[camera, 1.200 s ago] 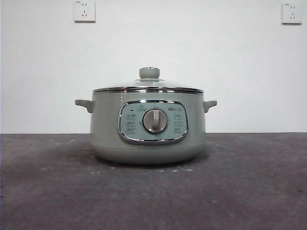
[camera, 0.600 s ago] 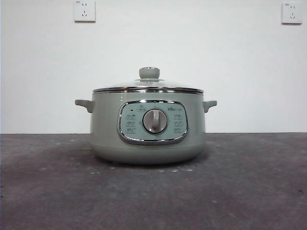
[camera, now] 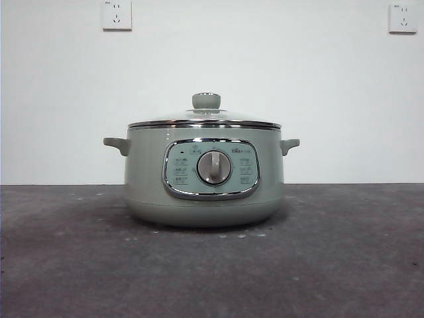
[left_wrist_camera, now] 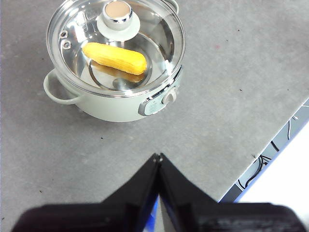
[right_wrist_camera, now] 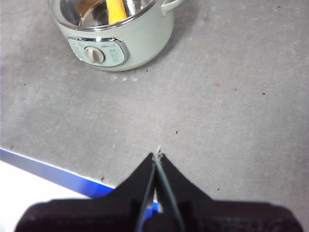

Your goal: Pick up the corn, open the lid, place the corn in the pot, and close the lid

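Note:
The pale sage-green pot [camera: 204,175] stands on the grey table, its dial facing the front view. The clear glass lid [camera: 204,121] with its green knob [camera: 206,101] sits closed on the pot. In the left wrist view the yellow corn [left_wrist_camera: 115,57] lies inside the pot [left_wrist_camera: 116,104] under the lid [left_wrist_camera: 159,29]. A piece of the corn [right_wrist_camera: 115,9] shows in the right wrist view too. My left gripper [left_wrist_camera: 157,157] is shut and empty, well back from the pot. My right gripper [right_wrist_camera: 157,155] is shut and empty, also away from the pot [right_wrist_camera: 125,41].
The grey table top [camera: 344,252] spreads around the pot. Its blue edge shows near each gripper in the wrist views [left_wrist_camera: 260,169] [right_wrist_camera: 53,169]. Two wall sockets [camera: 116,14] [camera: 403,18] sit on the white wall behind.

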Tool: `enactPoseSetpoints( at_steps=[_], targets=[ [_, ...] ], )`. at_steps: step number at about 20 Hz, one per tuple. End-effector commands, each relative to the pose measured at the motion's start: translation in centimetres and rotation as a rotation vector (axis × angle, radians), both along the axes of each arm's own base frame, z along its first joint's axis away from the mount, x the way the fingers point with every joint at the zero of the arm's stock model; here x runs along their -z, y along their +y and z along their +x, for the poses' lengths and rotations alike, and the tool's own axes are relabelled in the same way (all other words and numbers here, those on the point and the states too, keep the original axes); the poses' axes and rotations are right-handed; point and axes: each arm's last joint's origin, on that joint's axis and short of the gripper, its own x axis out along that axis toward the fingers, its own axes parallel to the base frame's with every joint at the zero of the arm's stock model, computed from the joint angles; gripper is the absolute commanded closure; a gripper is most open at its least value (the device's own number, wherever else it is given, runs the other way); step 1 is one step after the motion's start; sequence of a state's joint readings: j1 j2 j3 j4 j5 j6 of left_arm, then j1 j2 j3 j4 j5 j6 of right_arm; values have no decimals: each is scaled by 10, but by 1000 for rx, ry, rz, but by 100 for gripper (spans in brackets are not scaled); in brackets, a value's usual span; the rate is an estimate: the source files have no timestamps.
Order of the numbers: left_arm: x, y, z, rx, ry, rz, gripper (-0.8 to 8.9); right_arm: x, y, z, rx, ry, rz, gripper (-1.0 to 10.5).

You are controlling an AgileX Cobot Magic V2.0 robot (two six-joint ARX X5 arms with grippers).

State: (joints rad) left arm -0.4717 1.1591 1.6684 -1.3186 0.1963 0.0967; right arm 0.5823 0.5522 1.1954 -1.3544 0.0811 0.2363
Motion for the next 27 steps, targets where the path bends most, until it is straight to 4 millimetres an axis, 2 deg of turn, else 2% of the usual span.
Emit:
enactPoseSetpoints(
  at_steps=[1,10,16,18,21,23,24,27],
  targets=[
    [-1,0,1,7,-7,0,817,4,0,0,8,27,-17,945],
    [0,0,1,8,-6,1,817,4,0,0,8,27,-17,945],
    [-14,0,13,5,-241,29,815,4,0,0,8,27,-17,945],
    [-23,6,15,40,-394,42,815,4,0,0,8,27,-17,945],
    [-27,26,6,52,-600,-60,815,4,0,0,8,27,-17,945],
    [-9,43,-4,13,-702,-106,815,4,0,0,8,27,-17,945],
    [7,51,-9,-34,-738,-107,815,4,0,0,8,27,-17,945],
    [71,68,-23,-167,-784,-80,815,4,0,0,8,27,-17,945]
  ],
)
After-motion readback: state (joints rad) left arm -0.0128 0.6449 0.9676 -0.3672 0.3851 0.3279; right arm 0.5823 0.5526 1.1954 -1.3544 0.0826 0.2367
